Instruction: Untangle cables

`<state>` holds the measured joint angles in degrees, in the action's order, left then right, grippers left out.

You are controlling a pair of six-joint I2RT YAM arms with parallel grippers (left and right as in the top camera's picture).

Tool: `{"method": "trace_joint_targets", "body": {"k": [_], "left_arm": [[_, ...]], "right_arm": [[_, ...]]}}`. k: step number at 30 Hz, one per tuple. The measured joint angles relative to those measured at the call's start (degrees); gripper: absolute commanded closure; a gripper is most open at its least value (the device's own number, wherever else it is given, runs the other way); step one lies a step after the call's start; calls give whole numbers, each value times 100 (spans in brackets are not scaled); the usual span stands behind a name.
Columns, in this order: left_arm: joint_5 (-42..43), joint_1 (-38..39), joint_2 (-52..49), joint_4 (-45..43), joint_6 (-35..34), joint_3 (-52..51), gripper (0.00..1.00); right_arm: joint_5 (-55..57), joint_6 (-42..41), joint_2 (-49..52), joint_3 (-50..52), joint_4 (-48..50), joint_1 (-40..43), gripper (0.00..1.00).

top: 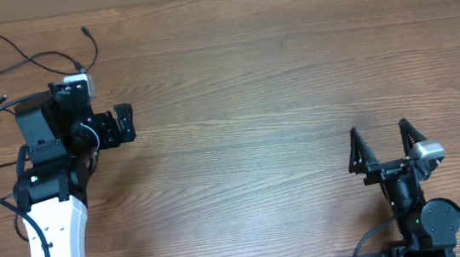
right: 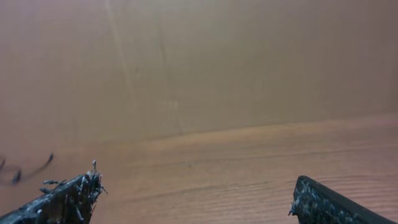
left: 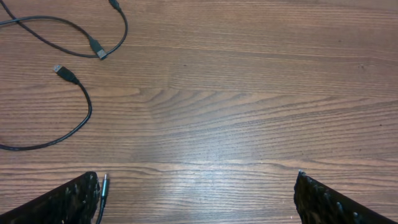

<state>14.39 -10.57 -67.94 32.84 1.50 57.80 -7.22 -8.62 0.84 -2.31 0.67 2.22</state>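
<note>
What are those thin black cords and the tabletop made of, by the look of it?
Cables: probably rubbery plastic sheathing, matte black, curving in soft loops; one plug shows a silvery, likely metal tip. Table: wood or wood-look laminate, brown grain, faint sheen.

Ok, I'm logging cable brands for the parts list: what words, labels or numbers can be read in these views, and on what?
None can be read.
The thin black cables and their plugs show no print.
The wooden table carries no marks.
The small white blocks on the arms' wrists are too small to read.
</note>
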Motion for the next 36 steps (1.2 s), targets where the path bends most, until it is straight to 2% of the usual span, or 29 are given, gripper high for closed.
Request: {"method": "trace_joint_targets", "body": {"k": [8,13,22,36], "left_arm": [[0,0,0,0,0,0,0],[0,0,0,0,0,0,0],[0,0,0,0,0,0,0],[0,0,0,0,0,0,0]], "right_arm": [[435,-332,0,125,-151,0,0],[420,118,0,125,-531,0,0],[367,931,0,125,-553,0,0],[367,1248,0,125,-579,0,0]]}}
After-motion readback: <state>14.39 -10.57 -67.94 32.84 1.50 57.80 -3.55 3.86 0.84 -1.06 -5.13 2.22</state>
